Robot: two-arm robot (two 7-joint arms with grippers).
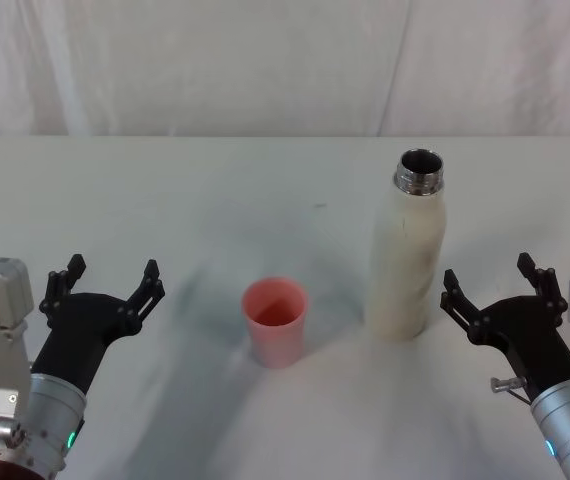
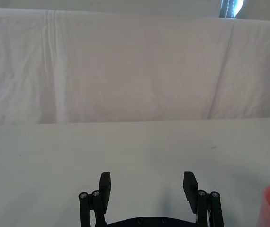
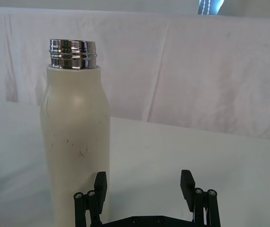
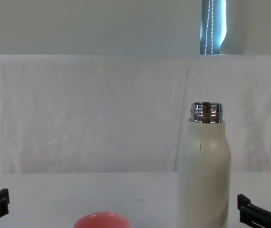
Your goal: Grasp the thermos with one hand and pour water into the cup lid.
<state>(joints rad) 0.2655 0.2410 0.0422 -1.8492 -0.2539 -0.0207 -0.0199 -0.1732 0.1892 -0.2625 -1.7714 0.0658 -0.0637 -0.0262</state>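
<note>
Both grippers, left [image 1: 105,279] and right [image 1: 492,280], are held wide open and empty; the uncapped thermos [image 1: 405,262] could be toppled onto the cup lid [image 1: 275,320] if struck off-centre.

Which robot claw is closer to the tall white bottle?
The right gripper. It sits open just beside the thermos on the robot's right, while the left gripper waits open on the far side of the pink cup lid.

white table [image 1: 165,190], wrinkled white cloth backdrop [image 4: 88,114] behind it, window strip [image 4: 213,26] above
</note>
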